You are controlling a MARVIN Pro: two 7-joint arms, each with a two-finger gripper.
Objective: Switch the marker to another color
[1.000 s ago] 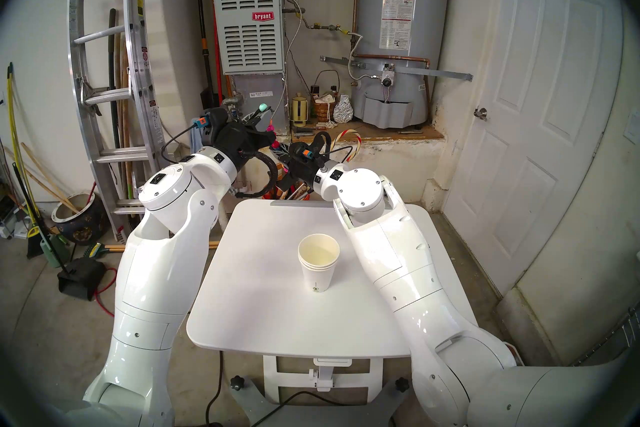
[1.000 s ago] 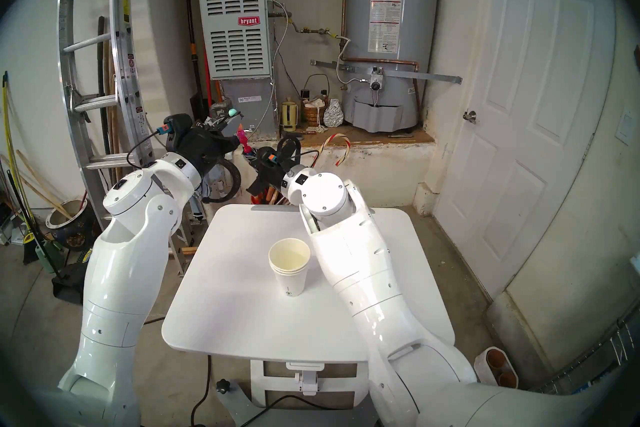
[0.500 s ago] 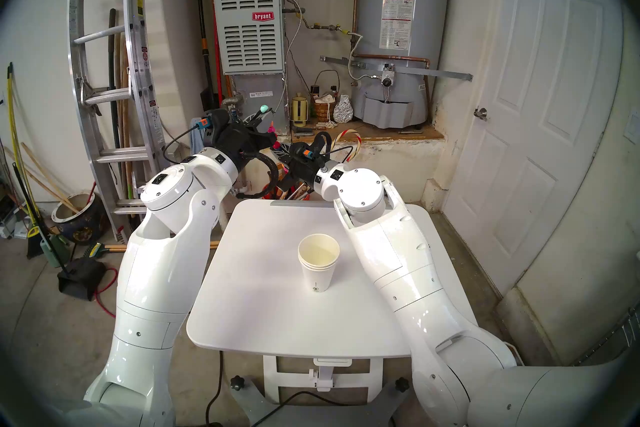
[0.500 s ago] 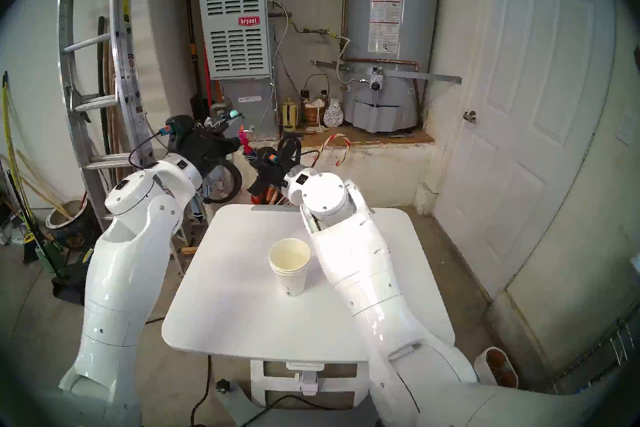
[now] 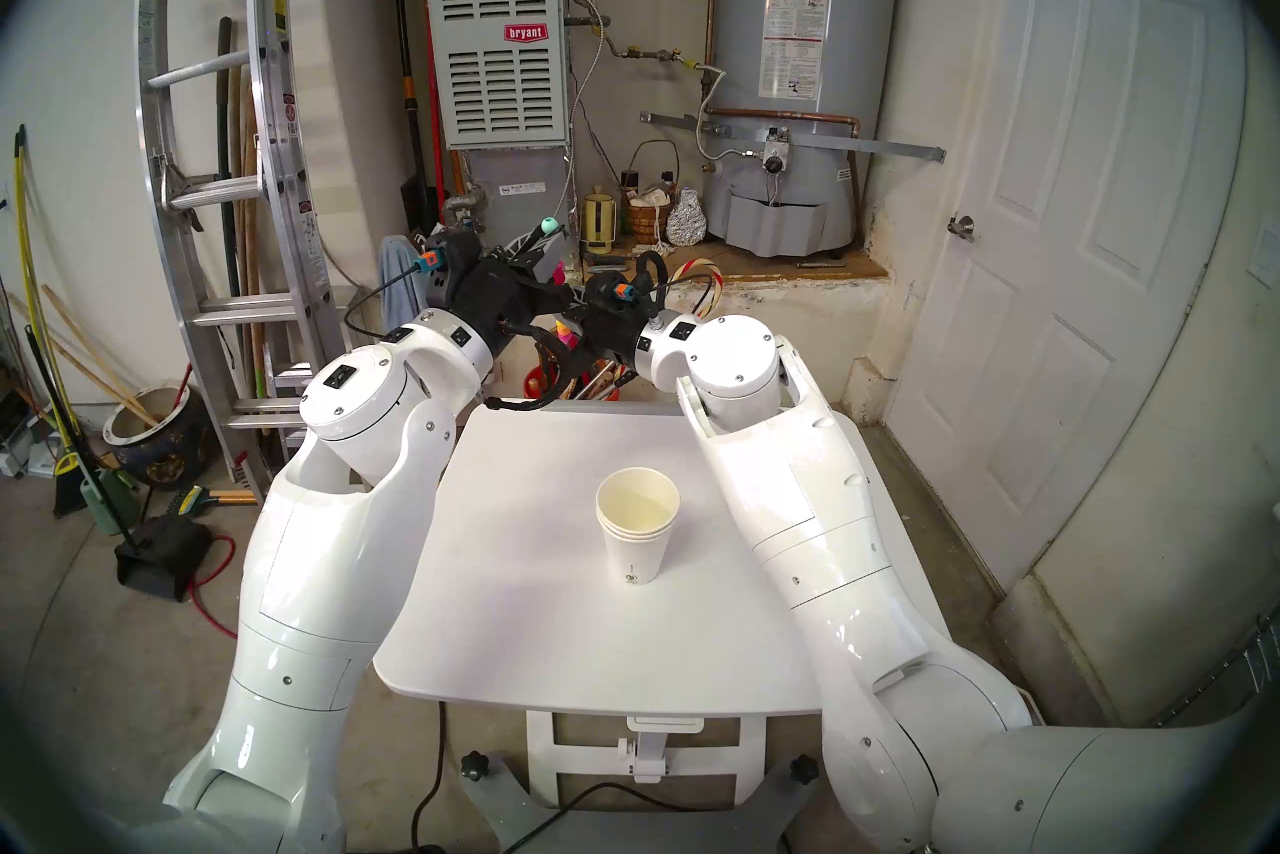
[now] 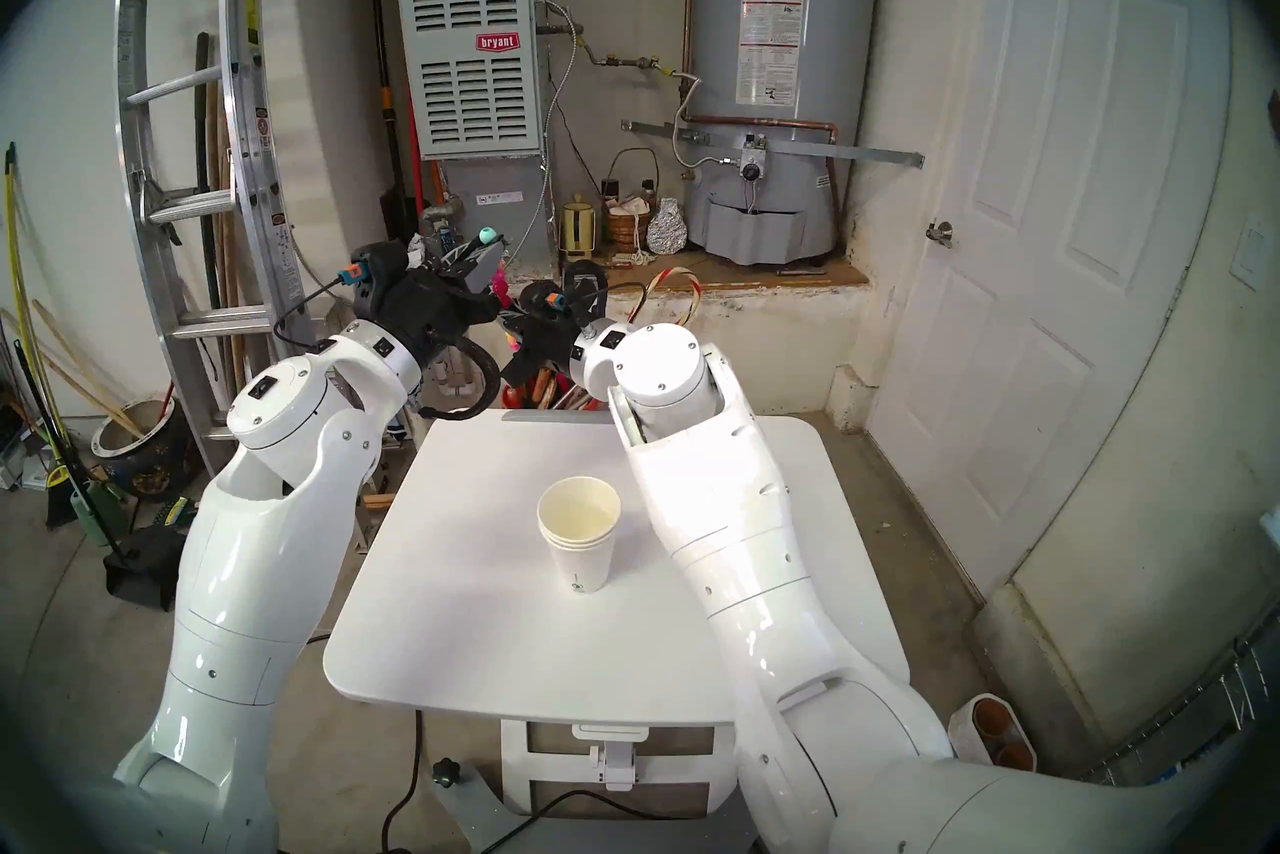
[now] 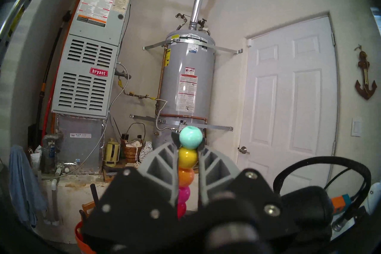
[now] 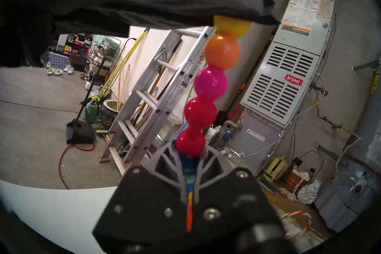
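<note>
The marker (image 5: 558,275) is a stick of round beads, held nearly upright in the air past the table's far edge. Its teal tip (image 7: 190,137) is on top, with yellow, orange and pink beads below. My left gripper (image 7: 188,143) is shut on the marker's upper beads, just under the teal tip. My right gripper (image 8: 190,150) is shut on its lower blue part, below the red and pink beads (image 8: 210,84). In the head views the left gripper (image 5: 537,249) (image 6: 485,260) is above the right gripper (image 5: 564,308) (image 6: 514,320). The marker's bottom end is hidden.
A stack of paper cups (image 5: 637,527) (image 6: 580,527) stands mid-table on the white table (image 5: 519,624). An orange bucket of tools (image 5: 533,381) sits behind the far edge. A striped candy cane (image 5: 706,277) leans by the ledge. A ladder (image 5: 228,173) stands to the left.
Both arms shifted: the left wrist moved to the right and the right wrist moved only a little, so the two grippers are now closer together. The marker's teal tip moved right with them.
</note>
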